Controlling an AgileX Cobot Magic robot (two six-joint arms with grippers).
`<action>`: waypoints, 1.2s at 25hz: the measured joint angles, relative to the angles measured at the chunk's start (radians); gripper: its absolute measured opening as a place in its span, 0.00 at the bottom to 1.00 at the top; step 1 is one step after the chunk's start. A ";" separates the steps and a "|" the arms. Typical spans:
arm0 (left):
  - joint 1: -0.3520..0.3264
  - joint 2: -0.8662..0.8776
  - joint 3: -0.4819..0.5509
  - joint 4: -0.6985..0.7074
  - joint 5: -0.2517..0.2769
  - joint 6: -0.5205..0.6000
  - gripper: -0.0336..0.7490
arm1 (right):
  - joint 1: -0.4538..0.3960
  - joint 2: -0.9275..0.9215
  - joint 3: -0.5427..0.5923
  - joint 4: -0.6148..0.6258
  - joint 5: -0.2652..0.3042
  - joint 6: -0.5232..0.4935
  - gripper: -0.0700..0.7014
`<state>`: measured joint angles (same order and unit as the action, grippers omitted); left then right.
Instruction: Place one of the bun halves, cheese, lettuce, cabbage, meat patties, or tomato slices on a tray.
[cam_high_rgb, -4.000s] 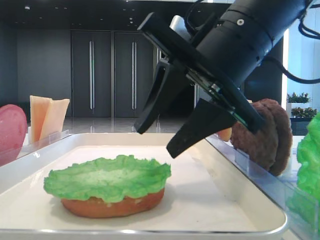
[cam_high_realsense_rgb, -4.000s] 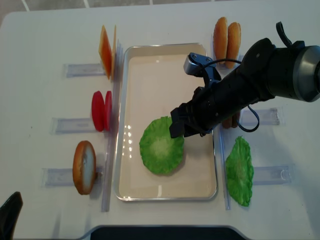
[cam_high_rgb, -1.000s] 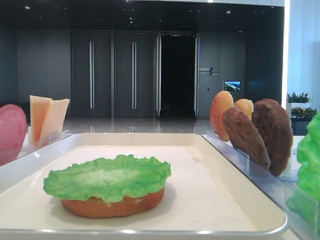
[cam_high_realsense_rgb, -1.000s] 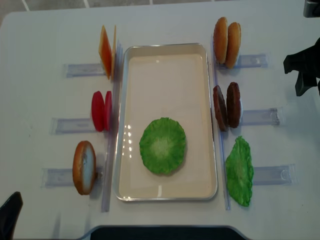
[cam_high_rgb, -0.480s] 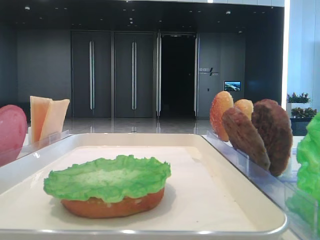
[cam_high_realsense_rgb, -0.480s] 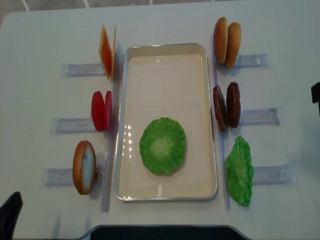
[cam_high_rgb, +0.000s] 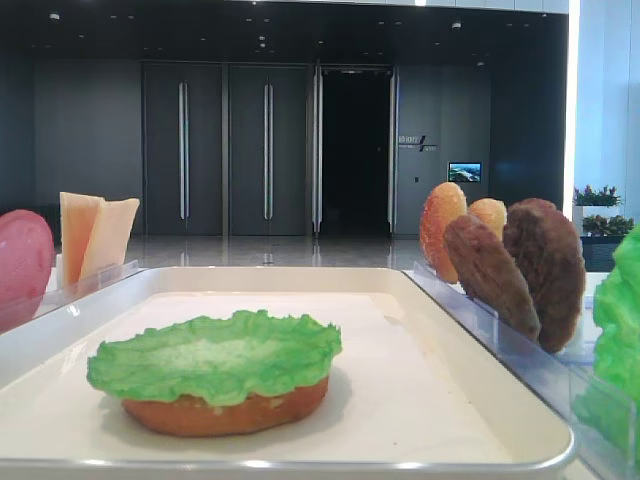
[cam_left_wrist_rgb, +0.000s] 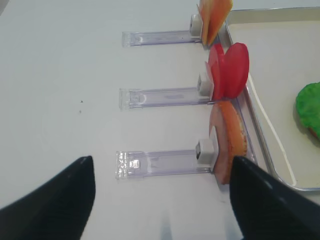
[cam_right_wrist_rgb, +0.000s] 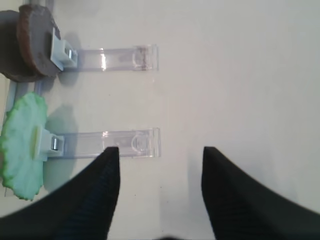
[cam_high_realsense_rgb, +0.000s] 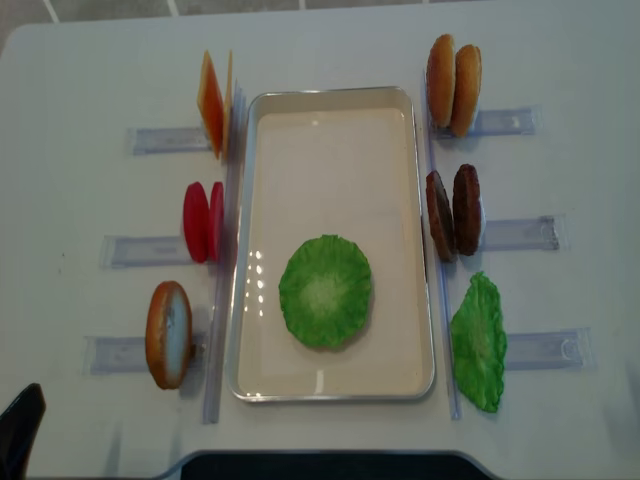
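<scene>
Green lettuce (cam_high_realsense_rgb: 325, 291) already lies on a bun (cam_high_rgb: 225, 411) in the tray (cam_high_realsense_rgb: 330, 97), and both jaws hang wide and empty, so a clumsy reach might tip the standing patties (cam_high_realsense_rgb: 452, 211).

Dark hall (cam_high_rgb: 100, 140) beyond, tall doors (cam_high_rgb: 225, 150), white tabletop (cam_high_realsense_rgb: 80, 60).
</scene>
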<state>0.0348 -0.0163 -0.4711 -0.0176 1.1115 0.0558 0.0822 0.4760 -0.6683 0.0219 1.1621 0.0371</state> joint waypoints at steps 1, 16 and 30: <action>0.000 0.000 0.000 0.000 0.000 0.000 0.86 | 0.000 -0.046 0.016 0.000 -0.012 -0.001 0.59; 0.000 0.000 0.000 0.000 0.000 0.000 0.86 | 0.000 -0.472 0.153 -0.012 -0.035 -0.053 0.59; 0.000 0.000 0.000 0.000 0.000 0.000 0.86 | 0.000 -0.483 0.170 -0.008 -0.025 -0.061 0.55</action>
<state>0.0348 -0.0163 -0.4711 -0.0176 1.1115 0.0558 0.0822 -0.0075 -0.4985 0.0141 1.1373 -0.0243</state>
